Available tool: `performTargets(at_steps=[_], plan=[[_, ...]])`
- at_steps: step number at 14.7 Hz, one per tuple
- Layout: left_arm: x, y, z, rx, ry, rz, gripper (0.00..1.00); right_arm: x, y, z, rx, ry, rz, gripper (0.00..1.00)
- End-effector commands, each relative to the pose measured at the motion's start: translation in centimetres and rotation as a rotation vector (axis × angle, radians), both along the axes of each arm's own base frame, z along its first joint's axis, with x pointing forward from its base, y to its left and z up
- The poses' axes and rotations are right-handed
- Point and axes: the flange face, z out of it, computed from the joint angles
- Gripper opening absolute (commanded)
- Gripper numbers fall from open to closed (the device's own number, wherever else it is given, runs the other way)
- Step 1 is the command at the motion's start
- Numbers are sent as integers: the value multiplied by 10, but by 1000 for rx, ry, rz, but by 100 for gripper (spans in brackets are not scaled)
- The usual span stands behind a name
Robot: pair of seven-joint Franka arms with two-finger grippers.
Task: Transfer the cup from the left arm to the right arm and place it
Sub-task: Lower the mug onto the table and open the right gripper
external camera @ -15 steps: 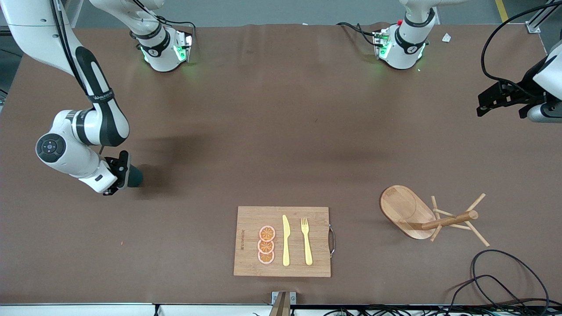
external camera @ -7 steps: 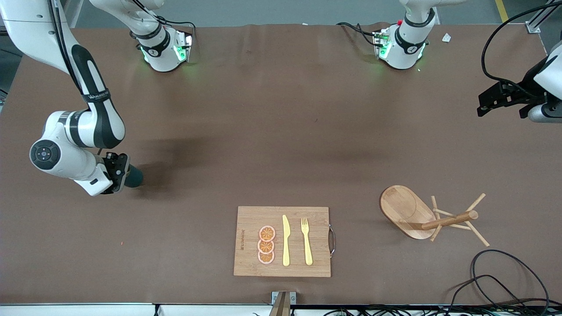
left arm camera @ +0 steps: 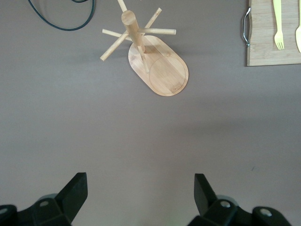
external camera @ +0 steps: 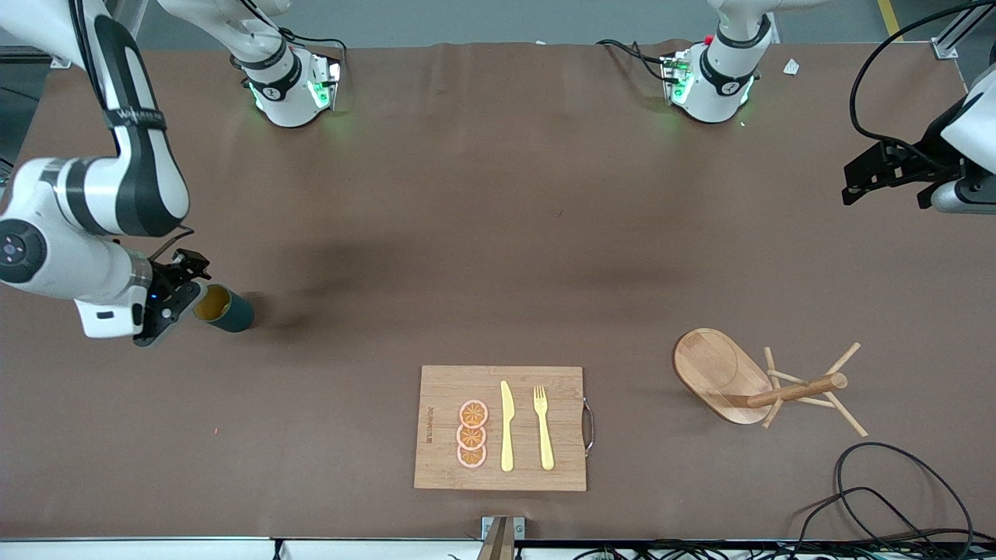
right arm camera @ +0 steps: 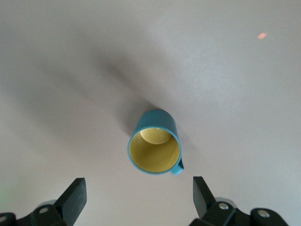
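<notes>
Status: placement apparently done. Cup (external camera: 224, 308), one, upright on the table (external camera: 482, 218) at mid-left of the front frame, toward the right arm's end; yellow inside and small handle plain in the right wrist view (right arm camera: 154, 143). Free of both claws, so handover and set-down judged complete; at most a retreat of the arms left.

Right gripper (external camera: 173, 295): just beside the cup at the left edge of the front frame, well above the table. Fingers (right arm camera: 75, 195) spread wide, nothing between them; cup seen ahead of the tips in the wrist view, apart from both.

Left gripper (external camera: 883, 173): upper right of the front frame, up over the left arm's end of the table, waiting. Fingers (left arm camera: 77, 190) wide apart, empty, only bare table between them.

Count of other items:
- Wooden peg rack (external camera: 766, 383), one, lower right of the front frame, oval base and slanted pegs; no cup on it.
- Cutting board (external camera: 436, 389), one, lower centre of the front frame, metal handle on the edge facing the rack.
- Yellow knife (external camera: 506, 426), one, on the board.
- Yellow fork (external camera: 543, 428), one, beside the knife.
- Orange slices (external camera: 472, 434), three, in a column on the board.
- Black cable loop (external camera: 906, 498), one, lower right corner.
</notes>
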Motion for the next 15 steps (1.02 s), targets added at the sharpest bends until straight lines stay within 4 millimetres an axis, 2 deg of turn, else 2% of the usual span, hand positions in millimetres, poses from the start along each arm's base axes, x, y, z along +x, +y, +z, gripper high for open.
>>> performTargets(at_steps=[1, 4, 6, 11, 13, 15], plan=[[-5, -1, 9, 5, -33, 9, 100, -13, -3, 25, -2, -8, -151, 100], [-6, -2, 10, 5, -34, 6, 100, -5, -6, 68, -16, -8, -282, 100], [-5, -2, 9, 2, -32, 6, 100, -3, -6, 96, -44, -23, -440, 100], [-3, -1, 6, 0, -28, 8, 100, 1, -7, 121, -87, -66, -759, 100], [-1, -1, 5, -1, -31, 8, 100, -5, -14, 130, -111, -29, -817, 100], [-1, -2, 6, -2, -37, 6, 100, -3, -16, 155, -109, -62, -820, 100]])
